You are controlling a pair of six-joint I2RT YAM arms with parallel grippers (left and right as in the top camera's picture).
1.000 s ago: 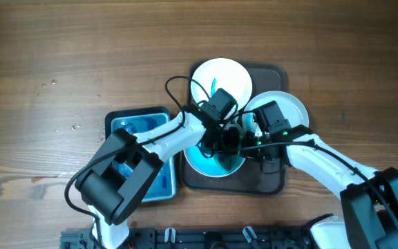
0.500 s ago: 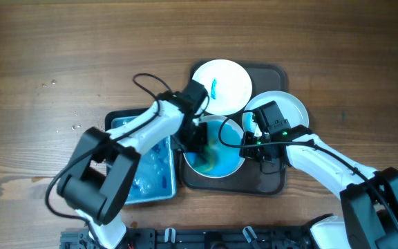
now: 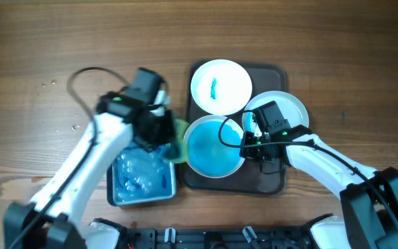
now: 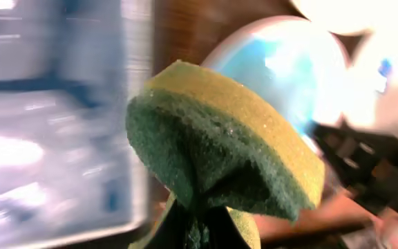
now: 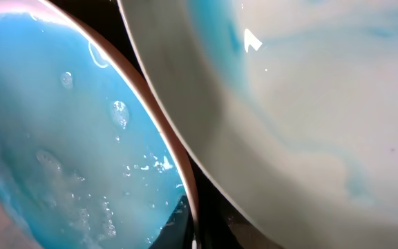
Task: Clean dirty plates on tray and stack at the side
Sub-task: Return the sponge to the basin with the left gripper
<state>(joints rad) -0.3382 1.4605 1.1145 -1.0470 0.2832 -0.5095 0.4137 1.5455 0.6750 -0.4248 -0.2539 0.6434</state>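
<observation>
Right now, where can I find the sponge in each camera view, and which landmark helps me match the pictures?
Overhead: the sponge is left of centre, just beside the left rim of the blue-coated plate.
Left wrist: the sponge fills the middle, pinched from below.
Right wrist: the sponge is not in it.
Shared landmark: the blue-coated plate, upper right in the left wrist view and at the left in the right wrist view.
</observation>
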